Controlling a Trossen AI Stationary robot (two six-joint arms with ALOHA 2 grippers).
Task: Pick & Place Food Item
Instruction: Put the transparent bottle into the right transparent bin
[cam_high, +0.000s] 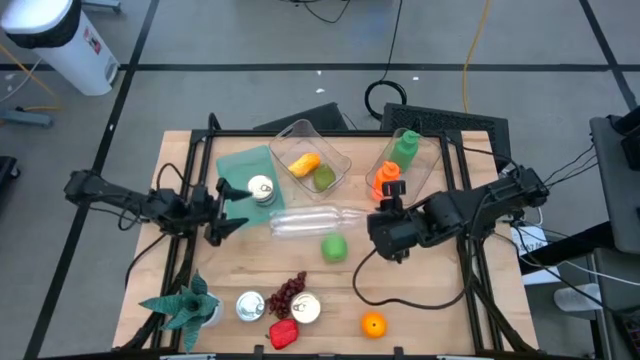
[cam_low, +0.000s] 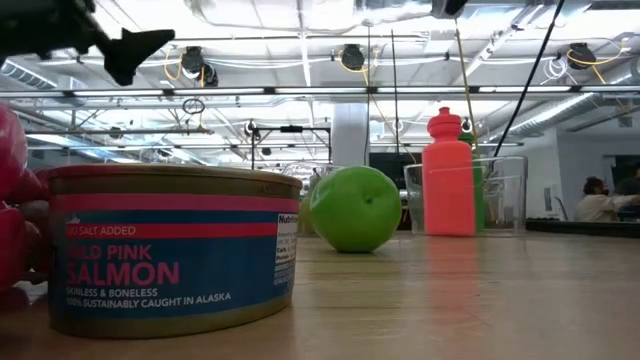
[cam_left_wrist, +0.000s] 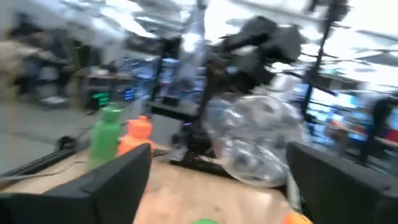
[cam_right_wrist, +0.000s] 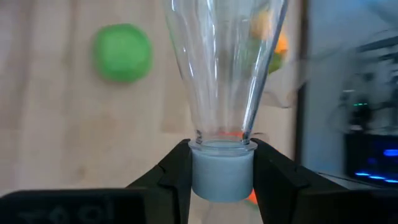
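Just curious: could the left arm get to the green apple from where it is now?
Probably not directly: the clear bottle, gripped at its cap by the right gripper, lies between the open left gripper and the green apple.

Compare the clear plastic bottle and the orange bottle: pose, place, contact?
The clear plastic bottle is held in the air above the table; the orange bottle stands upright in a clear bin. The clear one is see-through and capped end held by the right gripper; the orange one is opaque and untouched. Both are capped bottles.
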